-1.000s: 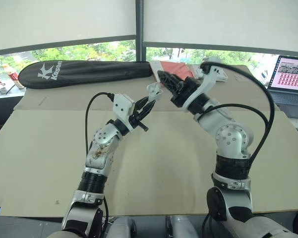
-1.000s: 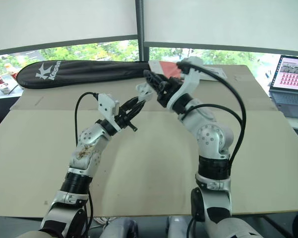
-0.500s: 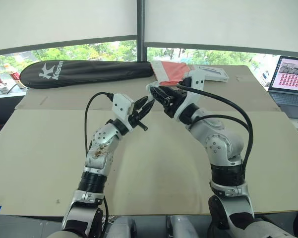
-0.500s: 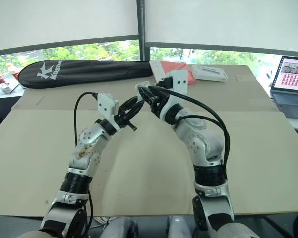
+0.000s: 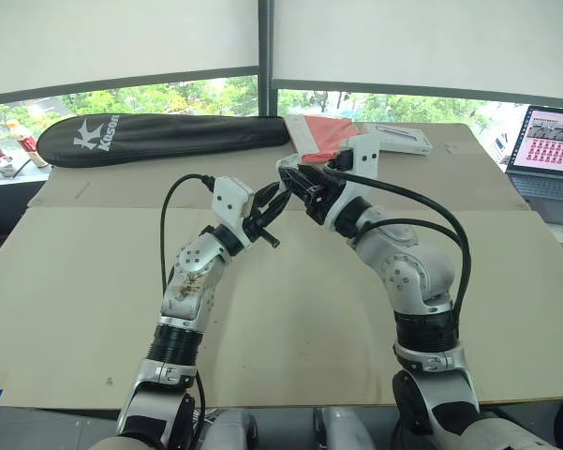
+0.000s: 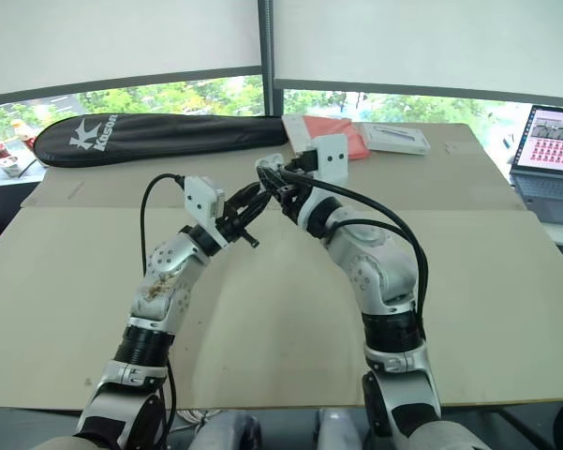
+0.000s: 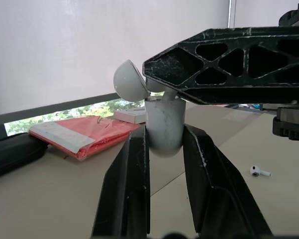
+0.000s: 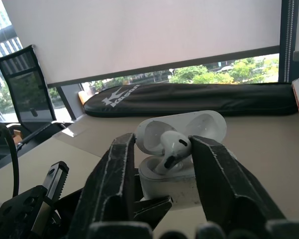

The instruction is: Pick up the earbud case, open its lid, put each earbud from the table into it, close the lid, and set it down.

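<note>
My left gripper (image 7: 165, 133) is shut on the white earbud case (image 7: 164, 127) and holds it upright above the table. The case's lid (image 7: 130, 80) is swung open. My right gripper (image 8: 164, 145) is part open around a white earbud (image 8: 173, 143), which is stem-down at the open mouth of the case (image 8: 175, 185); whether it touches the case is unclear. In the head views the two grippers meet over the middle of the table, the left gripper (image 5: 275, 199) below the right gripper (image 5: 295, 178). A second earbud (image 7: 259, 172) lies on the table.
A long black racket bag (image 5: 159, 138) lies along the far edge of the tan table (image 5: 94, 281). A red folder (image 5: 323, 137) and a flat white box (image 5: 403, 141) are at the far middle. A laptop (image 5: 548, 141) stands off the table's right side.
My right gripper has swung left and down, from the far side to right over the open case. The left gripper has kept the case nearly still.
</note>
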You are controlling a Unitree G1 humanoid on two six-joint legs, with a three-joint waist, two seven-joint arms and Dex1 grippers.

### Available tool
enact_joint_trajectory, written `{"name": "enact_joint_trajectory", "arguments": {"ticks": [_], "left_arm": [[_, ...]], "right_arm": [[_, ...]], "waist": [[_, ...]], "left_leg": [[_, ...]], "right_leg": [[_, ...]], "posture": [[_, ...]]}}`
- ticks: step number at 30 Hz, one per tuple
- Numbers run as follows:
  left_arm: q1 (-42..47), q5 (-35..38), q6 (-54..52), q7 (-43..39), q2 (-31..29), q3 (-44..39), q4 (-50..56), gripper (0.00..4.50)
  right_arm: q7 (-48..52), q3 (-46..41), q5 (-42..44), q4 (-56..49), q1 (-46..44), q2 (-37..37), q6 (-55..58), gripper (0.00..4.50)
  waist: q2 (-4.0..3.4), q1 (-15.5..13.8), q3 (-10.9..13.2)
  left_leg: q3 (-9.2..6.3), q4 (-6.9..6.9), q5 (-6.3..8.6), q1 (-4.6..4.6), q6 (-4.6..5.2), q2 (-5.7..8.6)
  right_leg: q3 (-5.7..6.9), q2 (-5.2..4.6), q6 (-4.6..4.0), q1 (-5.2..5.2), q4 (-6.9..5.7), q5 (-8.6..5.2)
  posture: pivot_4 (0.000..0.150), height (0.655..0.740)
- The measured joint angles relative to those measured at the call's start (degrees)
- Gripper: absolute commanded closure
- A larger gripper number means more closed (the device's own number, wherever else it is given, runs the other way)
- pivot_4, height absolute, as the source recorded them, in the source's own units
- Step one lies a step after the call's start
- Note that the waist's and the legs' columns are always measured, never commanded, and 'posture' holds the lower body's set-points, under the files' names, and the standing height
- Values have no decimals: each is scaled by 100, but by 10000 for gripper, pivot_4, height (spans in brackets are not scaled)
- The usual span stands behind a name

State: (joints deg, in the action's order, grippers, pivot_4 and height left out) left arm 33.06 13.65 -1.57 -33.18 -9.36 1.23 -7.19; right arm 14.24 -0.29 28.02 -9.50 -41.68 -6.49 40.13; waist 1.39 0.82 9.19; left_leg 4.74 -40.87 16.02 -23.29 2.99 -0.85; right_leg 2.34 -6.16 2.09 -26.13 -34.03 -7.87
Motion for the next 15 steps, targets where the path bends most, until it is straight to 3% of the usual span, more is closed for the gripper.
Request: {"name": "enact_joint_trajectory", "arguments": {"ticks": [2, 3, 15], "left_arm": [[0, 0, 0, -2, -1, 1, 0, 40372], [-1, 0, 0, -2, -1, 3, 0, 40372], [-5, 0, 0, 4, 5, 6, 0, 40372]], "right_arm": [[27, 4, -29, 3, 0, 11, -1, 42673], [29, 3, -35, 3, 0, 22, -1, 43277], [66, -211, 93, 72, -57, 120, 31, 43277]], "waist": [[0, 0, 0], [0, 0, 0], [0, -1, 0]], "left_leg": [[0, 0, 0, 0, 0, 0], [0, 0, 0, 0, 0, 0], [0, 0, 0, 0, 0, 0]], "right_leg": [[0, 0, 0, 0, 0, 0], [0, 0, 0, 0, 0, 0], [0, 0, 0, 0, 0, 0]], "posture": [[1500, 7400], [1500, 7400], [1500, 7400]]}}
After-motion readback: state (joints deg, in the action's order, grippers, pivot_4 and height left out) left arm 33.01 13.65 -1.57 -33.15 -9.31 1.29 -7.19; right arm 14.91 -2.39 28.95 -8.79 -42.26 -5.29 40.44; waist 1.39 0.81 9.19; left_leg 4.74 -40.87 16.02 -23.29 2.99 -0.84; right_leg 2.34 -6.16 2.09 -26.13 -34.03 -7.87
